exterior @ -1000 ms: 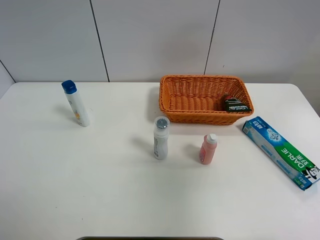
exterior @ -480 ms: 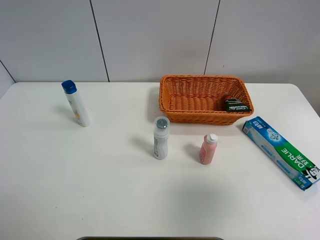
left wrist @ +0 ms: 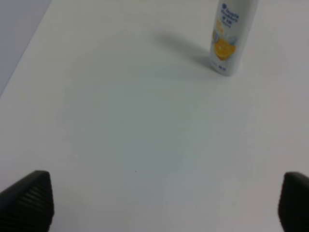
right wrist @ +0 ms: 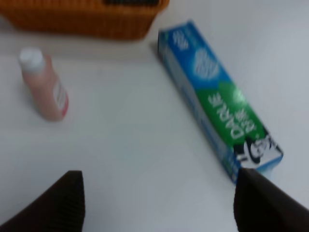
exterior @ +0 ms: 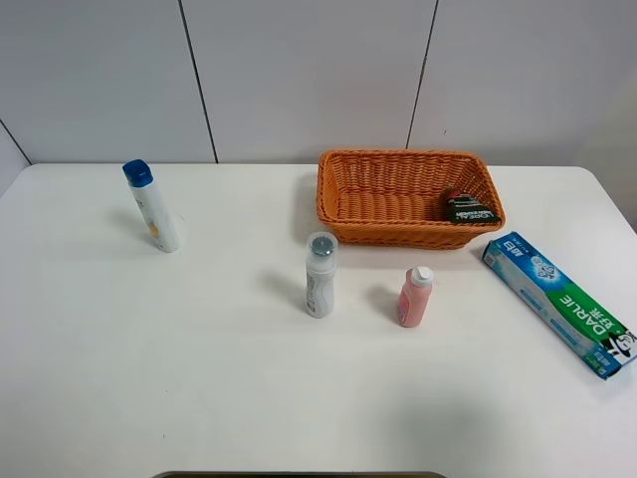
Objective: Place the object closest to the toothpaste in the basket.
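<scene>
At the far left of the white desk a white bottle with a blue cap stands tilted, well apart from everything else; the left wrist view shows its lower part with a yellow label, and the left claw hangs above bare desk with its two dark fingertips spread wide and nothing between them. Toward the middle stands a white bottle with a grey cap, upright. Just right of it is the small pink bottle with a white cap, also upright, on the desk in front of the orange wicker basket and outside it; of the standing bottles it is the one nearest the toothpaste. A small dark packet lies in the basket's right end. Further right the blue and green toothpaste box lies flat, angled away from the basket's right corner. In the right wrist view the pink bottle and the toothpaste box lie ahead of the right claw, whose fingertips stand wide apart, holding nothing.
</scene>
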Action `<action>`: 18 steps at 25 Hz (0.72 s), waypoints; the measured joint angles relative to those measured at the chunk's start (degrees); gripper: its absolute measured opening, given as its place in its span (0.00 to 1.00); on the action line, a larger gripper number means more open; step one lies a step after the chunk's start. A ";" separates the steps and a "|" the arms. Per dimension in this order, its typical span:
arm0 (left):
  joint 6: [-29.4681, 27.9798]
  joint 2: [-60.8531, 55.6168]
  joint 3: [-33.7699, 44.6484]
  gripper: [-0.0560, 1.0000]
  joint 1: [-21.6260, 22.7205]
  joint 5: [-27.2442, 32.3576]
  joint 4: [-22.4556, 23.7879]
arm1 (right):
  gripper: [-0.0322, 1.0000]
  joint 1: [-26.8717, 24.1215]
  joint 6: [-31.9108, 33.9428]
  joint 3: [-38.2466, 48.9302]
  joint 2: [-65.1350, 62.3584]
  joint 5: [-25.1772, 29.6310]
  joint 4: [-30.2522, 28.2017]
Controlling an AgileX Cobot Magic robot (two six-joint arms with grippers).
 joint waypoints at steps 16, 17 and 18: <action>0.00 0.00 0.00 0.94 0.00 0.00 0.00 | 0.68 0.00 0.05 1.67 -5.57 -2.14 -1.39; 0.00 0.00 0.00 0.94 0.00 0.00 0.00 | 0.68 0.00 0.05 1.70 -5.57 -2.14 -1.39; 0.00 0.00 0.00 0.94 0.00 0.00 0.00 | 0.68 0.00 0.05 1.70 -5.57 -2.14 -1.39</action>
